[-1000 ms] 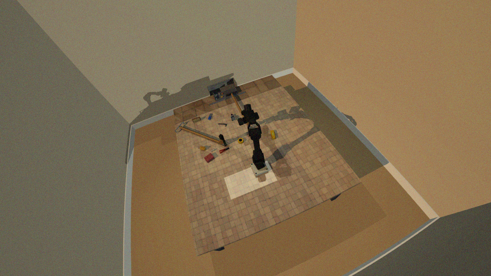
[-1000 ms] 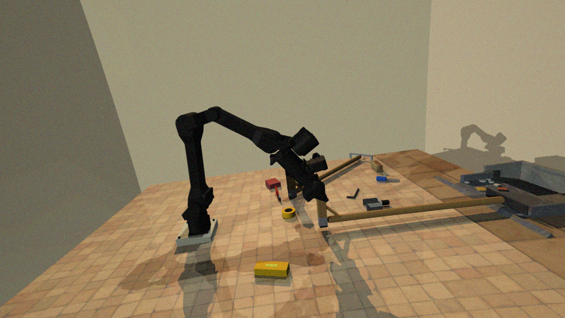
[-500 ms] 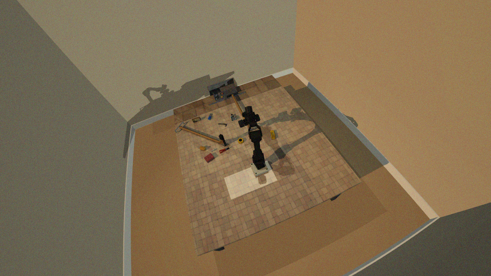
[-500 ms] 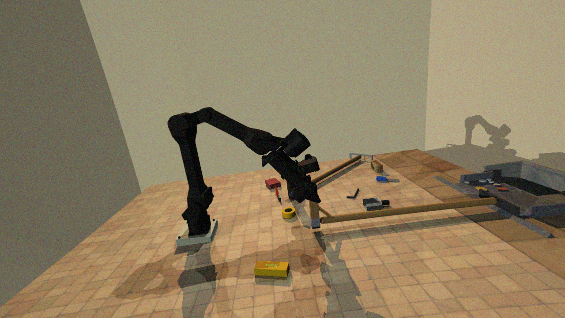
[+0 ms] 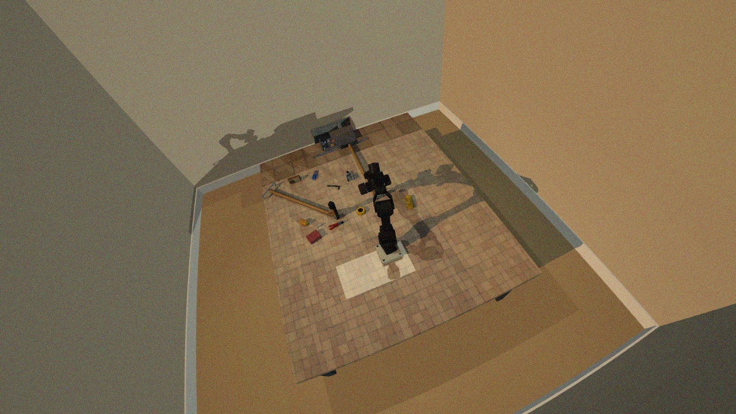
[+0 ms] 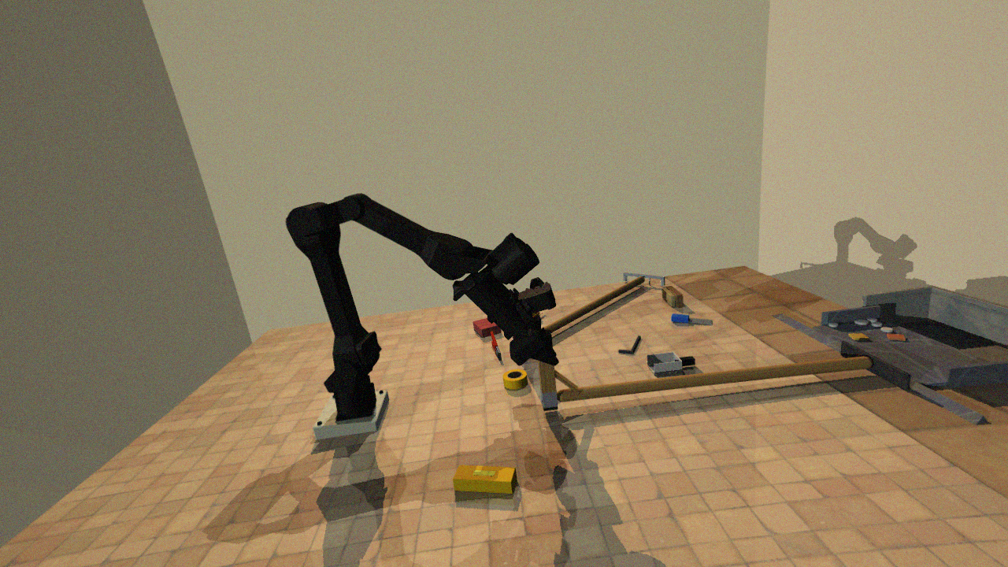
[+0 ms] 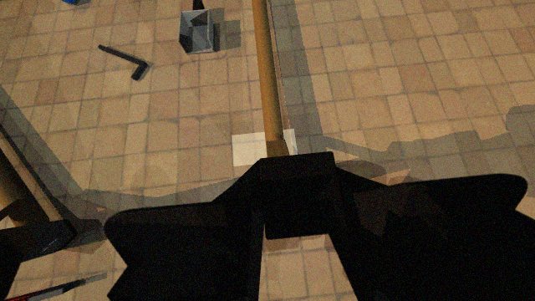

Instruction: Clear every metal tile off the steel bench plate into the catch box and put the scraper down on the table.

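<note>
Gripper (image 6: 537,357) jaws clamping upright grip of long scraper (image 6: 712,377); pole reaching over tabletop (image 6: 705,479), blade resting on bench plate (image 6: 916,359).

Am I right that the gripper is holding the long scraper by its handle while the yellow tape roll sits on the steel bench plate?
Not quite. The gripper does hold the long scraper by its handle, but the yellow tape roll lies on the table near the gripper, far from the steel bench plate, as the exterior view shows.
</note>
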You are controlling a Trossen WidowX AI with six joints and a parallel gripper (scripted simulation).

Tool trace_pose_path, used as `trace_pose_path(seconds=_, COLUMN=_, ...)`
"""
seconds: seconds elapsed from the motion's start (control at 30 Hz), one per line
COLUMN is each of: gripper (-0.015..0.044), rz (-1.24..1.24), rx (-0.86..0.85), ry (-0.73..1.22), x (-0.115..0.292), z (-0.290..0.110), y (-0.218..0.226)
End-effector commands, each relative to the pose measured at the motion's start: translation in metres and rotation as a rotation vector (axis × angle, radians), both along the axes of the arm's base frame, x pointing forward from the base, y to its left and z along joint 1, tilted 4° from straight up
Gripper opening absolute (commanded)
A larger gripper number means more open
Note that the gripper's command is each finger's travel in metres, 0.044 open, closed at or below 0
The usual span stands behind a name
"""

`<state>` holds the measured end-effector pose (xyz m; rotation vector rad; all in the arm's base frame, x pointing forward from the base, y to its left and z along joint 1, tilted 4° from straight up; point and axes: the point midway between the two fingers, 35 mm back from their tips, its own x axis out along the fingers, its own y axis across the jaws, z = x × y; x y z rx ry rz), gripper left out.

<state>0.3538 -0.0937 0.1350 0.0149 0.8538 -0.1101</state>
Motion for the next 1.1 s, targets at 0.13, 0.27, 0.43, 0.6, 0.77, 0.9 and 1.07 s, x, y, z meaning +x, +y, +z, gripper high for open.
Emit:
trace_pose_path(seconds=0.13, gripper=0.0, rz=0.006, rx=-0.004, ry=-0.022, x=-0.011, z=0.002, y=0.004)
trace_pose_path(seconds=0.27, gripper=0.0, rz=0.006, rx=-0.004, ry=-0.023, x=-0.017, z=0.0, y=0.005)
trace_pose_path(seconds=0.43, gripper=0.0, rz=0.006, rx=-0.004, ry=-0.023, x=-0.024, z=-0.003, y=0.007)
trace_pose_path(seconds=0.6, gripper=0.0053, rz=0.0, rx=-0.001, ry=-0.007, x=-0.025, z=-0.007, y=0.007)
trace_pose_path(seconds=0.77, gripper=0.0184, rz=0.0, rx=-0.001, ry=-0.007, x=-0.025, z=-0.007, y=0.007)
trace_pose_path(seconds=0.9, gripper=0.0289, rz=0.0, rx=-0.001, ry=-0.007, x=-0.025, z=-0.007, y=0.007)
trace_pose_path(seconds=1.07, gripper=0.042, rz=0.0, rx=-0.001, ry=-0.006, x=-0.028, z=-0.003, y=0.007)
